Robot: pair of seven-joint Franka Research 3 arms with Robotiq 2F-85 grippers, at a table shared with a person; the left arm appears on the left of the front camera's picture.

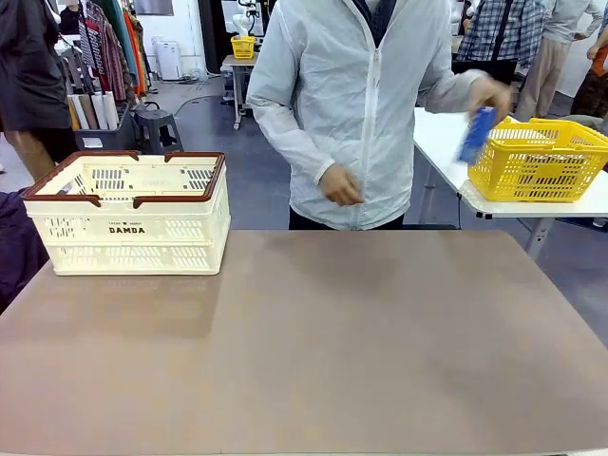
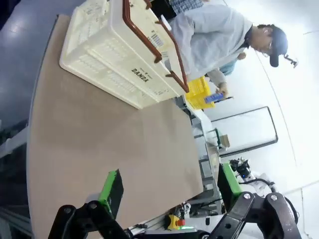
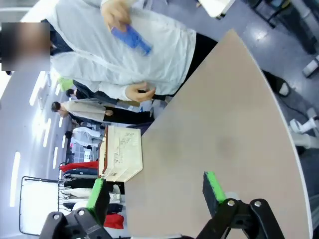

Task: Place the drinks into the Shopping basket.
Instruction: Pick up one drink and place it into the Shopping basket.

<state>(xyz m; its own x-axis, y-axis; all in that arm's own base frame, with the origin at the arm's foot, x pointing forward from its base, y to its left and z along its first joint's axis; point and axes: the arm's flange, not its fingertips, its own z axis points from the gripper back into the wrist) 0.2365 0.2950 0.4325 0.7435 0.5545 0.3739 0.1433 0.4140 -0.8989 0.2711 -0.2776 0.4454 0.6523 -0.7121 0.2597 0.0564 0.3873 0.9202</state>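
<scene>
Left gripper (image 2: 169, 188) and right gripper (image 3: 155, 191) hang aloft (both alike), fingers (image 2: 112, 191) spread wide.

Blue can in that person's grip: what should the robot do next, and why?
Probably wait, with the left hand and right hand open. The can is in the person's hand beside the yellow basket, off the robot's table, so there is no drink within reach to grasp yet.

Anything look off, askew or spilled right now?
Nothing stands out. The Shopping basket stands upright at the far left of the table. A blue can is in the person's hand, beside the yellow basket.
</scene>
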